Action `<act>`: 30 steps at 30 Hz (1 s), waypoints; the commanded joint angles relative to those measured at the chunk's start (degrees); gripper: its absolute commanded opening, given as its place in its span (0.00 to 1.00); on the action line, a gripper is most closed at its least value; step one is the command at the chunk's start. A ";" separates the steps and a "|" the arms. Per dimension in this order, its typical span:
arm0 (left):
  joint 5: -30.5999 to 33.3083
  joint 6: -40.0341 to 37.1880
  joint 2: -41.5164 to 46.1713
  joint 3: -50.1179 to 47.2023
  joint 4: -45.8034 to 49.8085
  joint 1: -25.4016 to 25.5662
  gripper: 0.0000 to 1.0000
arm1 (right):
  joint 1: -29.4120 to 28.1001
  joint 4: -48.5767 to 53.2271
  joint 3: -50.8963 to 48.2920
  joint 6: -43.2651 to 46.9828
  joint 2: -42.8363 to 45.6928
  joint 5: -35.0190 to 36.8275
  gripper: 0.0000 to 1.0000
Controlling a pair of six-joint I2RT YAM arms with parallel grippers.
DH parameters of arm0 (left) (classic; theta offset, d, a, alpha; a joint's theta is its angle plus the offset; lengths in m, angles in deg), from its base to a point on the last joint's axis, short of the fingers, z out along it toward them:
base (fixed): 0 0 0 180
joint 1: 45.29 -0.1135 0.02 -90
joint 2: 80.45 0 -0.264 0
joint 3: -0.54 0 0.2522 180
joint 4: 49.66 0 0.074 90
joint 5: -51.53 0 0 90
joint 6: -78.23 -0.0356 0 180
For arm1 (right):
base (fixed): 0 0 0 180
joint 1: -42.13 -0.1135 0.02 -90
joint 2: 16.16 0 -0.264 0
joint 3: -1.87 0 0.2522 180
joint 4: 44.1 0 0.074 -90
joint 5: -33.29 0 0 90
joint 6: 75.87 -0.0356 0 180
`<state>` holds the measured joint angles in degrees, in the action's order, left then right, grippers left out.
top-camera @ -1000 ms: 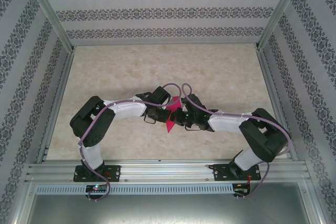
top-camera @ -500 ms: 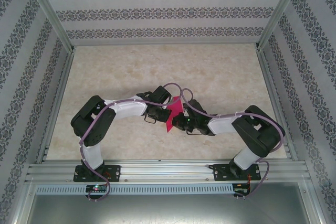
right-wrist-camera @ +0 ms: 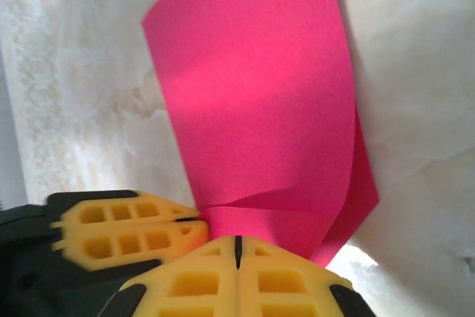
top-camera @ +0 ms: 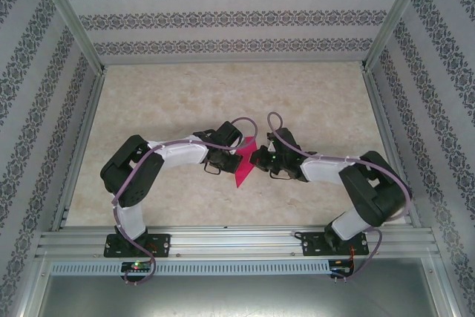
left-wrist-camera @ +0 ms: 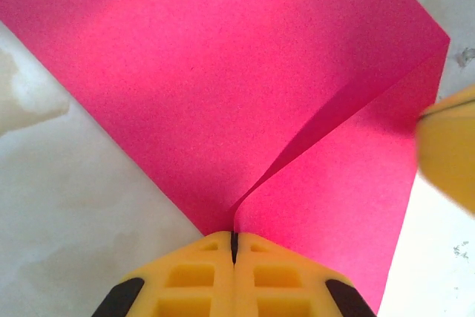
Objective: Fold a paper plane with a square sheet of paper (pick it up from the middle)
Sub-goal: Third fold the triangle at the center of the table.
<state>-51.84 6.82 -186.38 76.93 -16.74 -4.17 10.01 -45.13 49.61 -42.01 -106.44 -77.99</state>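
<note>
Step in hand (my judgement): an early crease, with no dart shape yet.

Left pincer (left-wrist-camera: 234,237) is closed and pinches the square sheet of paper (left-wrist-camera: 223,87) at a folded corner. The sheet spreads ahead of its tips over the table (left-wrist-camera: 59,213). One flap stands raised along a crease running ahead and to the right.

Right pincer (right-wrist-camera: 237,243) is closed as well. The sheet's edge meets its tips, but I cannot tell whether it is clamped.

Next move probably calls for the left pincer to hold as anchor while the raised flap is pressed flat, edges lined up first.

- **Left wrist view:** makes the crease and raised flap plain.
- **Top view:** the sheet reads as a narrow pink strip, but both pincers are seen facing each other across it.
- **Right wrist view:** the other pincer's fingers sit just left of its own tips.
</note>
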 commanded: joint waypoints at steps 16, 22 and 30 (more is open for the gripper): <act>0.34 -1.54 -3.21 -0.67 2.11 0.46 0.00 | 2.50 7.68 3.96 6.34 3.17 0.32 0.00; 0.35 -1.67 -3.35 -0.55 2.04 0.45 0.00 | 3.55 8.28 4.67 6.48 3.15 -0.57 0.00; 0.07 -1.84 -2.84 -0.34 2.47 0.36 0.00 | 3.64 10.40 6.52 8.19 3.77 -0.35 0.00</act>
<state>-51.75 6.38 -186.38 76.95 -16.67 -4.15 13.42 -36.89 53.63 -36.29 -103.94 -78.23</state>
